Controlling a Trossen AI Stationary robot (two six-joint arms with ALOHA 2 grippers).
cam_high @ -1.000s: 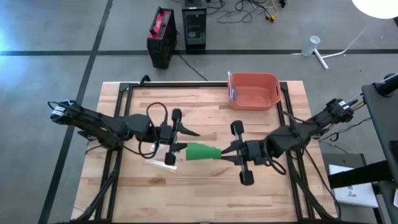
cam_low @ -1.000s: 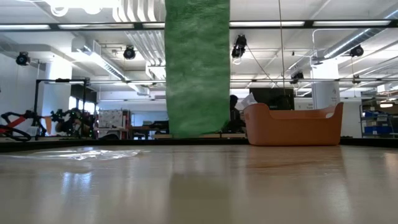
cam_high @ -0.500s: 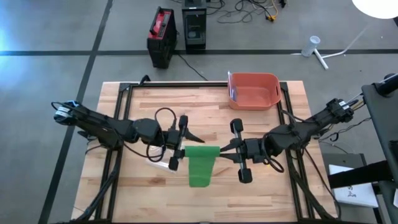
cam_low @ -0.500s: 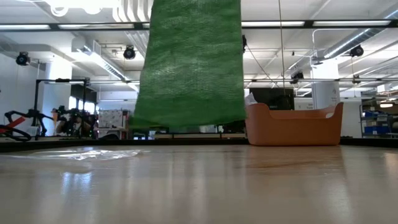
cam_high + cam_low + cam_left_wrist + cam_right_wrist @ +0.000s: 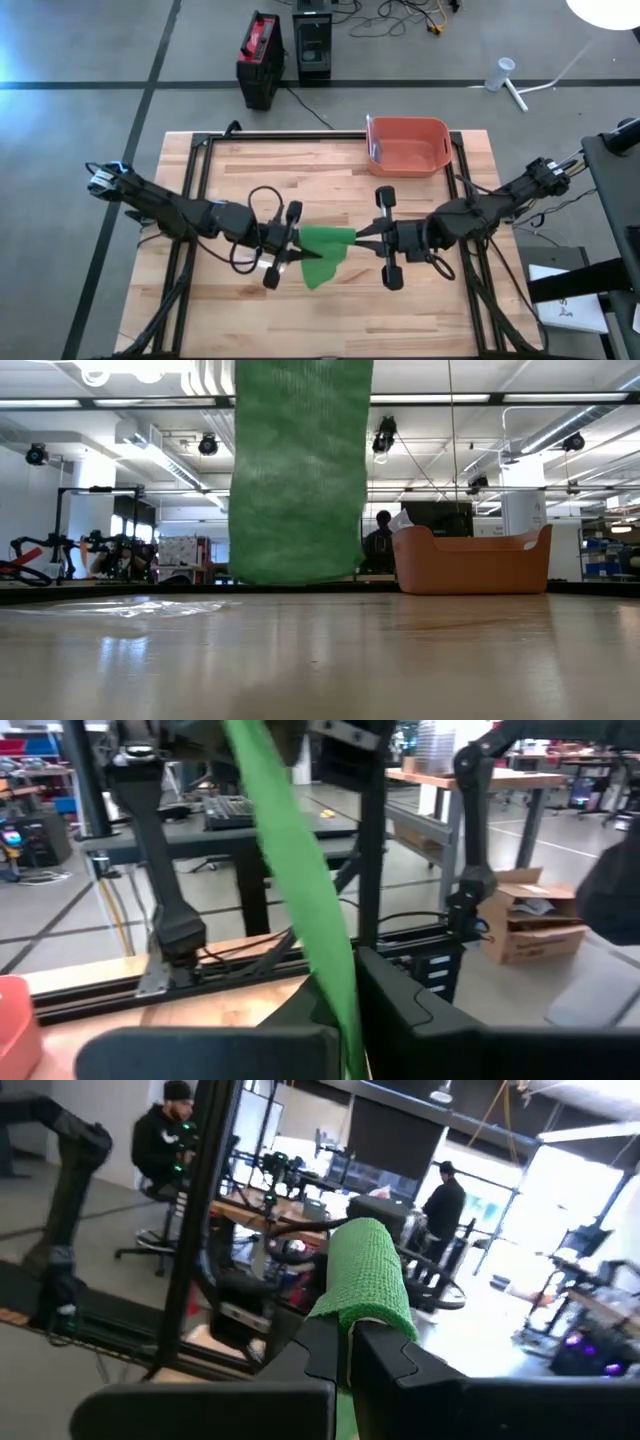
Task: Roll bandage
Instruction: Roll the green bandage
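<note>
While both arms meet over the table's middle in the overhead view, the left gripper (image 5: 285, 252) at nine o'clock and the right gripper (image 5: 368, 238) at three o'clock are each clamped tight on the green bandage (image 5: 322, 252), held up between them. From table height, the bandage (image 5: 298, 470) hangs clear of the tabletop (image 5: 320, 660), its loose end dangling. Past the left wrist, the strip runs taut; past the right wrist, a rolled end sits pinched. Pulling unevenly could slip the strip free or loosen the roll.
</note>
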